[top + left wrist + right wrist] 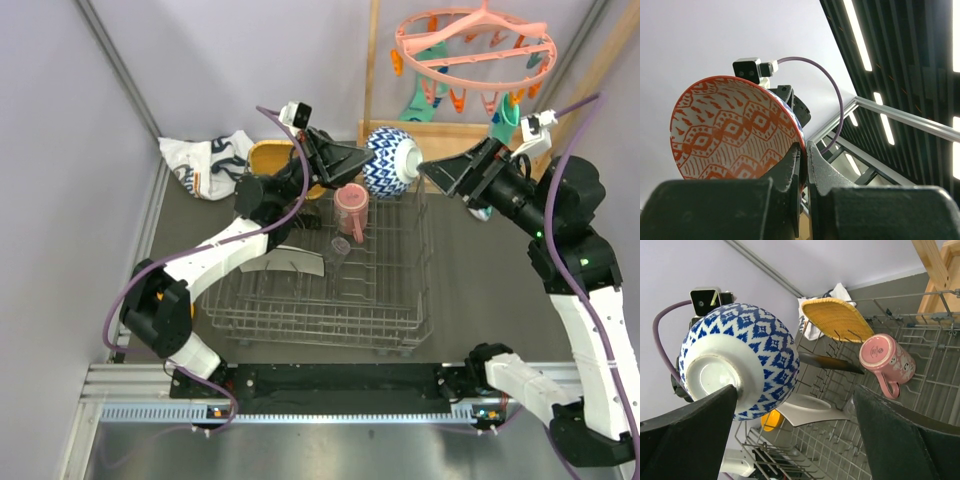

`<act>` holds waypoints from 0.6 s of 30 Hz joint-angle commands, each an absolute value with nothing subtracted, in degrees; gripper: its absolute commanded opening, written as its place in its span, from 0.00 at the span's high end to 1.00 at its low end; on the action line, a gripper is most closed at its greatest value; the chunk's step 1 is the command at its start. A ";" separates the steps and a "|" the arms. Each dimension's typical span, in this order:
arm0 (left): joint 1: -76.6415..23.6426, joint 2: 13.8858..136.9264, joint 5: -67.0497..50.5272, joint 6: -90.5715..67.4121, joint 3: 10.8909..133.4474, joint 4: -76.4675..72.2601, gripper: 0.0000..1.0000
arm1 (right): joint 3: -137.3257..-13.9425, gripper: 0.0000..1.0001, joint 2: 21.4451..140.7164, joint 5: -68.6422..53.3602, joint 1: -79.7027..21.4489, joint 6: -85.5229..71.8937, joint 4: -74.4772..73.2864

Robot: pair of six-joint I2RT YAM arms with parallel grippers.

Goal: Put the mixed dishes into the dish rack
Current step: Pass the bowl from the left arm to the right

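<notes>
Left gripper (352, 160): jaws pressed nearly together, pinching the rim of the blue-white patterned bowl (392, 162). The left wrist view shows the rim clamped between the two fingers (826, 172), with the bowl's orange-patterned inside turned toward that camera. The bowl is held on its side in the air, its foot pointing away from the left gripper.

Right gripper (448, 172): jaws spread wide, holding nothing. It faces the bowl's foot from the opposite side. In the right wrist view one finger lies just beside the foot, but contact cannot be told. The arrangement suggests a hand-over between the arms.

Below both grippers is the dish rack (330, 315). The pink cup (885, 357) lies nearest beneath the bowl, upside down among the prongs. The small clear glass (338, 250) is just nearer the arm bases than the cup. The pale plate (810, 410) rests under the left arm's forearm. A dark plate (832, 363) is seen edge-on between the pale plate and the cup.

The yellow wooden plate (837, 320) stands tilted behind the left gripper, at the rack's far end. Whether it sits inside the wires or leans against them cannot be told. The orange bowl (771, 420) shows partly beneath the pale plate, apparently within the rack.

Beyond the yellow plate, outside the rack, lies a white cloth (205, 160).

Progress, as judged: most dishes are loaded. The patterned bowl is the only dish seen clear of the rack, so its placement is the step left.
</notes>
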State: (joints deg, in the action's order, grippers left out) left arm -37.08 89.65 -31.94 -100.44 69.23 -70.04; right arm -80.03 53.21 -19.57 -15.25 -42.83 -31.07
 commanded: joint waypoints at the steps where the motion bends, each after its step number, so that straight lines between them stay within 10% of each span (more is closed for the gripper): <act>1: -37.18 88.15 -29.36 -100.19 69.08 -83.23 1.00 | -81.30 0.03 52.47 -20.56 -15.29 -40.34 -32.61; 18: -37.18 90.18 -30.23 -100.20 67.94 -84.02 1.00 | -83.93 0.03 49.83 -21.62 -15.29 -40.87 -32.17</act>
